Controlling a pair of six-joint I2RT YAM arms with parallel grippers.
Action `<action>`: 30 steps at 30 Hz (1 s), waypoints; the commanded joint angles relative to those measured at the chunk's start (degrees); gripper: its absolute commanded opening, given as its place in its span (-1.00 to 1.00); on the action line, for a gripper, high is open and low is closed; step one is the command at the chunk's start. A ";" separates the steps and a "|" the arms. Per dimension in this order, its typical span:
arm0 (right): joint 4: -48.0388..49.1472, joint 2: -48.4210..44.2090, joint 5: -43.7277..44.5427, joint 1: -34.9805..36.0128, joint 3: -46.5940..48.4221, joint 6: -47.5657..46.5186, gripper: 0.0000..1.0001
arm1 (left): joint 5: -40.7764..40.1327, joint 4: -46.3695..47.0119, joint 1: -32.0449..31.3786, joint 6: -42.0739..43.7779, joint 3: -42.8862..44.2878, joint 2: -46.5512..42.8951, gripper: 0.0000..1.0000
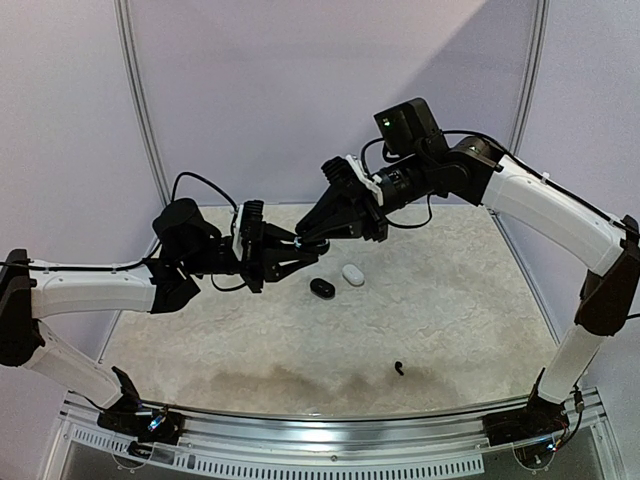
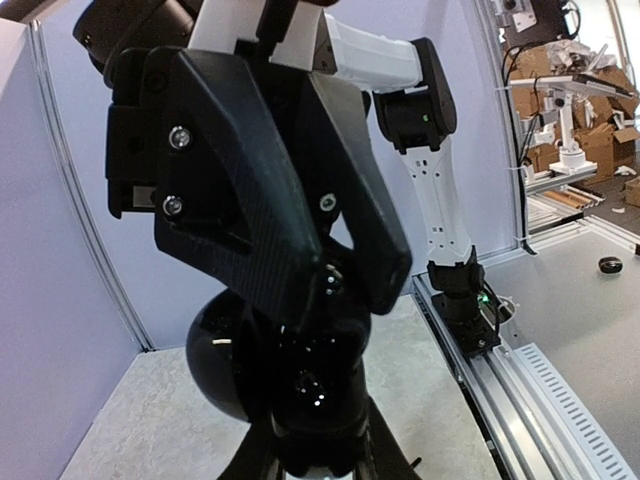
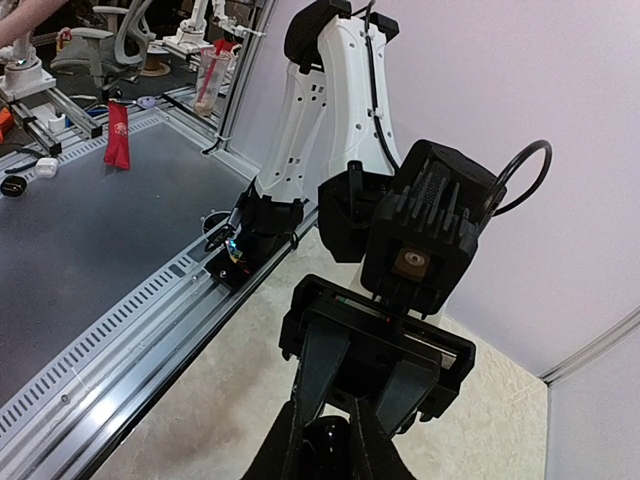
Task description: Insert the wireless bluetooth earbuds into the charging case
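Both grippers meet in mid-air above the back of the table. My left gripper [image 1: 291,251] is shut on a glossy black charging case [image 2: 312,395], held up between its fingers. My right gripper [image 1: 303,236] points down at that case, tip to tip, and is shut on a small glossy black earbud [image 3: 333,450]. In the left wrist view the right gripper [image 2: 333,288] fills the upper frame just above the case. A second black earbud [image 1: 399,369] lies alone on the table near the front. The other earbuds are out of view.
A black case [image 1: 322,287] and a white case [image 1: 352,274] lie side by side on the table below the grippers. An aluminium rail [image 1: 330,428] runs along the front edge. Purple walls close the back and sides.
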 commanded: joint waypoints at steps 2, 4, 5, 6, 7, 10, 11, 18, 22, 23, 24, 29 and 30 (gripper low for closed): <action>-2.53 2.41 4.09 -1.71 0.11 0.49 -0.64 | 1.60 3.67 -1.11 -0.42 0.64 -0.88 -1.00; -2.37 2.41 4.21 -1.72 0.20 0.58 -0.65 | 1.47 3.63 -1.11 -0.63 0.74 -0.79 -1.00; -2.29 2.41 4.23 -1.73 0.17 0.61 -0.67 | 1.42 3.59 -1.11 -0.74 0.84 -0.78 -1.00; -2.18 2.41 4.30 -1.68 0.20 0.68 -0.67 | 1.30 3.51 -1.11 -0.89 0.90 -0.78 -1.00; -2.23 2.41 4.32 -1.78 0.20 0.75 -0.67 | 1.14 3.50 -1.11 -1.11 0.94 -0.78 -1.00; -2.95 2.41 4.61 -1.78 0.16 0.10 -0.62 | 0.83 3.41 -1.11 -1.32 0.94 -0.78 -1.00; -3.24 2.47 4.85 -1.81 0.24 -0.13 -0.61 | 0.86 3.41 -1.11 -1.33 0.96 -0.78 -1.00; -3.30 3.19 5.22 -1.80 0.38 -1.32 -0.59 | 0.87 3.41 -1.12 -1.44 1.47 -0.45 -1.00; -3.43 3.46 5.74 -1.84 0.22 -1.69 -0.59 | 0.74 3.32 -1.11 -1.88 1.54 -0.38 -1.00; -3.40 3.46 6.06 -1.78 0.13 -1.85 -0.59 | 0.52 3.28 -1.11 -2.12 1.62 -0.42 -1.00; -3.34 3.46 6.42 -1.77 0.01 -2.02 -0.60 | 0.36 3.26 -1.11 -2.33 1.56 -0.43 -1.00; -3.61 3.46 7.41 -1.76 -0.30 -3.13 -0.61 | 0.22 3.13 -1.06 -2.35 1.56 -0.49 -1.00; -3.62 3.42 7.56 -1.76 -0.47 -3.25 -0.61 | 0.21 3.15 -1.03 -2.37 1.57 -0.52 -1.00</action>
